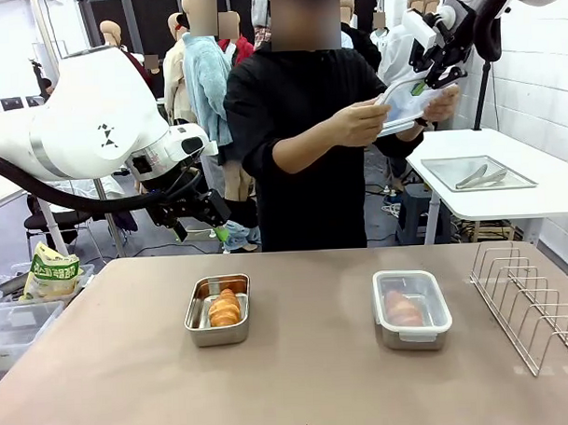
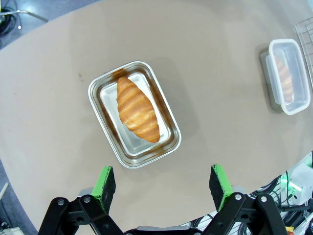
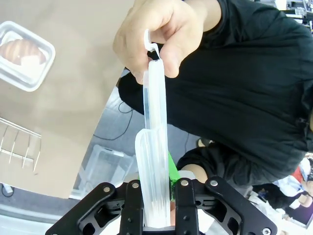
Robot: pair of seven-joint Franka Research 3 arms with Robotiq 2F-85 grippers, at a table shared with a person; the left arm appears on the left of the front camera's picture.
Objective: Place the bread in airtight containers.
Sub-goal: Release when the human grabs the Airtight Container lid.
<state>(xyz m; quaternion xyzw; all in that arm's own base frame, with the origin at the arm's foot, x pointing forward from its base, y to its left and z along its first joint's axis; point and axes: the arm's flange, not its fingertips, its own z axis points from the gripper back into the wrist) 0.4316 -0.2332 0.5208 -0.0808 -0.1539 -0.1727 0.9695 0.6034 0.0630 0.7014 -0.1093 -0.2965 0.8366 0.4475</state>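
We are clamping the right gripper (image 3: pixel 159 203) on the clear lid (image 3: pixel 155 147), sharing it with the person's hand (image 3: pixel 161 36); our left gripper (image 2: pixel 164 182) is hovering wide open, leaving the uncovered tin (image 2: pixel 134 113) accessible for capping.

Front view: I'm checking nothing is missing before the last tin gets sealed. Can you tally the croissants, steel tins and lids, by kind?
Croissants: 2, one in the open tin, one in the lidded tin
Steel tins: 2, open and lidded
Lids: 2, one on the right-hand tin, one held up between the person's hand and the right tool
Total: 6
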